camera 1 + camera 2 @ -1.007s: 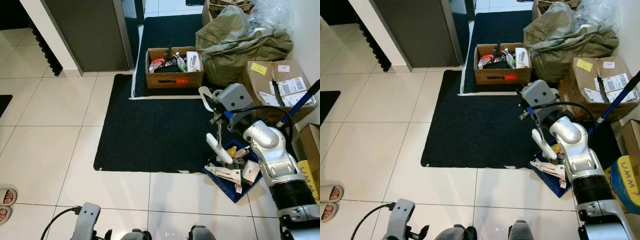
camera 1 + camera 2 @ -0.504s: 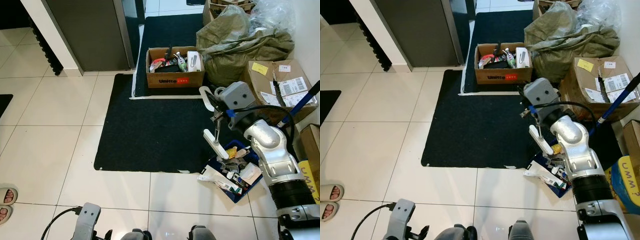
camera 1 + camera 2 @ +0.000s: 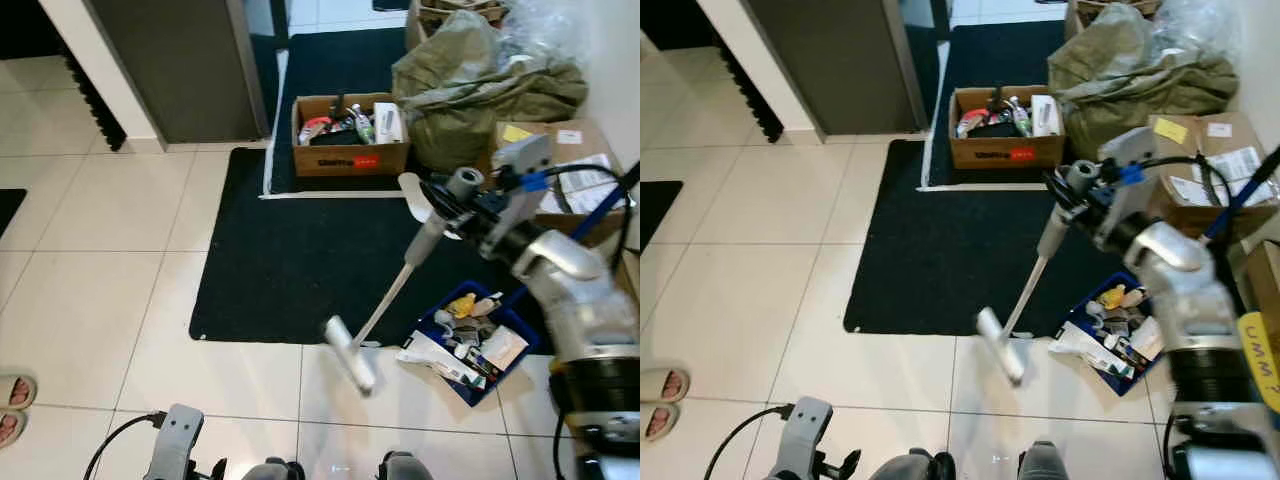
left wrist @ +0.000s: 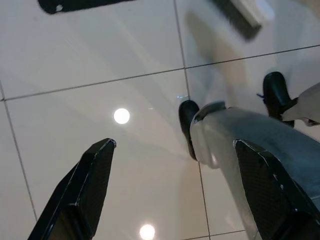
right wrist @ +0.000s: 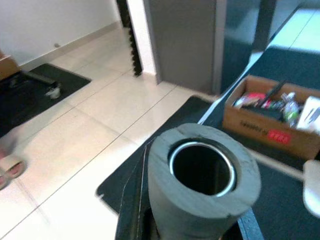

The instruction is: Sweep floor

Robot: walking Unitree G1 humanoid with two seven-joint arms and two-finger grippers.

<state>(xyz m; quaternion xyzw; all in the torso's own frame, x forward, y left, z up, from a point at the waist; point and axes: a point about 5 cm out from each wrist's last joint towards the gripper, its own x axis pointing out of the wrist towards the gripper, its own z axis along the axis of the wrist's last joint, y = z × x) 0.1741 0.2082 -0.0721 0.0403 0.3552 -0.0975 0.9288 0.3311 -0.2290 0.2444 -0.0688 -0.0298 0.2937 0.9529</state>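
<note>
A long grey-handled sweeper with a pale flat head [image 3: 352,352] is being held by the right gripper [image 3: 462,205] at centre right of the left eye view; its fingers are being kept clamped around the padded grey top of the handle [image 5: 202,187], which is seen end-on as a hollow tube in the right wrist view. The shaft is being slanted down and toward the lower centre of the frame, presumably so that the head can be drawn flat across the white tiled floor [image 3: 120,300]; the head is hovering slightly above the tile just below the near edge of the black rectangular mat [image 3: 300,250] and is blurred, which suggests a stroke in progress. A blue shallow tray [image 3: 520,322] heaped with packets and small bottles is sitting at lower right, just beside the sweeper head, with a white packet [image 3: 428,352] spilling over its rim onto the tile; the stroke is judged to be aimed at that litter. An open cardboard box of mixed items [image 3: 348,135] is standing at the mat's far edge, at upper centre. The left gripper [image 4: 175,185] is hanging idle over bare tile, its two black fingers spread wide apart and holding nothing.
</note>
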